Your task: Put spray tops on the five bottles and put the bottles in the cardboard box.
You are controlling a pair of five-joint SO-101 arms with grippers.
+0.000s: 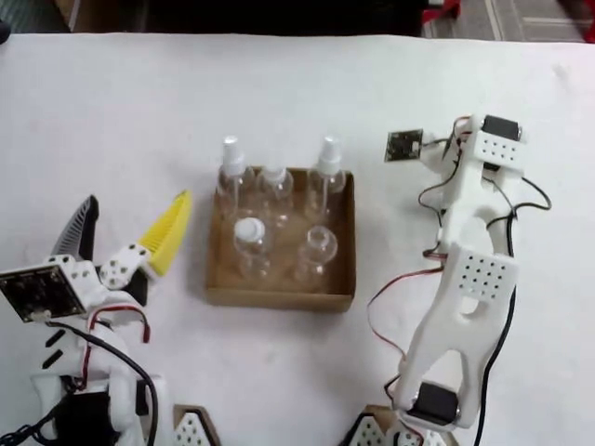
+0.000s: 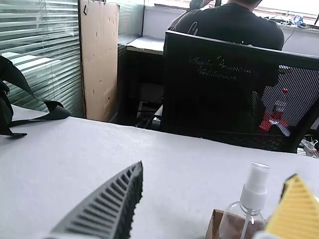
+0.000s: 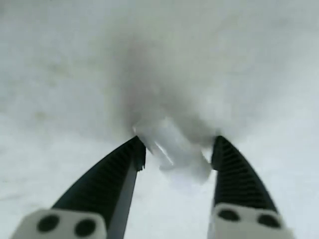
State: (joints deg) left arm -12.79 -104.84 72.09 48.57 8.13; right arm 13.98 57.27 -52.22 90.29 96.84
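Straddling a white spray top [image 3: 182, 160] on the table [image 3: 75, 59], right gripper [image 3: 177, 145], half open, risks an off-centre pinch flicking it away; left gripper [image 1: 138, 200] gapes empty beside cardboard box [image 1: 279, 298], one bottle [image 1: 321, 244] inside uncapped.

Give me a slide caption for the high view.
Five bottles in the cardboard box, left gripper open beside it.
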